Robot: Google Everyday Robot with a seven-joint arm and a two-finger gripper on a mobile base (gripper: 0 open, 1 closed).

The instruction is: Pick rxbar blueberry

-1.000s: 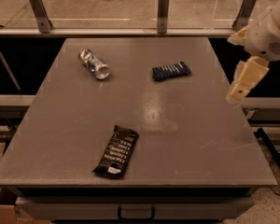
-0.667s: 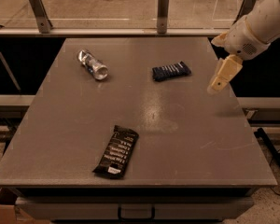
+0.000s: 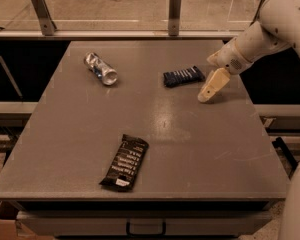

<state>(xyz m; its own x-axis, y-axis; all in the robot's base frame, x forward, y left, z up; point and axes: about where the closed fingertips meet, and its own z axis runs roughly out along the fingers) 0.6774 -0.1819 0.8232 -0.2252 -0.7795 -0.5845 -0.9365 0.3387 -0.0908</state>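
The rxbar blueberry [image 3: 183, 76], a small flat navy-blue wrapper with pale lettering, lies on the grey table [image 3: 65, 149] at the back, right of centre. My gripper [image 3: 210, 87] hangs on the white arm that comes in from the upper right. It is just right of the bar and a little nearer to me, above the table and apart from the bar. It holds nothing.
A shiny silver can [image 3: 100, 68] lies on its side at the back left. A longer black bar wrapper [image 3: 125, 162] with white text lies near the front edge. A rail with three metal posts [image 3: 174, 11] runs behind the table.
The arm has swung left and inward from beyond the table's right edge, bringing my gripper close to the right end of the blue bar. The objects on the table have not moved.
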